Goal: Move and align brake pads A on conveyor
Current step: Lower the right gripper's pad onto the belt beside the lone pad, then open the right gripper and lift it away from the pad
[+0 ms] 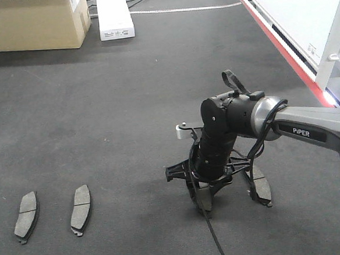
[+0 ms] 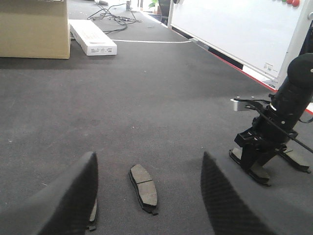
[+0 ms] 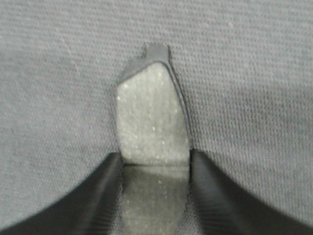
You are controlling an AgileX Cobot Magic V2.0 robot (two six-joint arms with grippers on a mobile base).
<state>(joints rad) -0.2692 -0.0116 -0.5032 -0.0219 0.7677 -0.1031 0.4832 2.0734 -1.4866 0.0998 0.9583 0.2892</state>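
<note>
Gripping one brake pad between right claw fingers, pad lying flat on conveyor, toward near edge on right side. Fourth pad just right of claw, partly hidden behind linkage. Two more pads side by side near conveyor's near-left corner, well apart from claw. Left claw spread wide short of those two, holding nothing. Red strip along conveyor's right edge. Cardboard box and white carton at far edge.

Right gripper pointing down, fingers closed, left gripper spread
</note>
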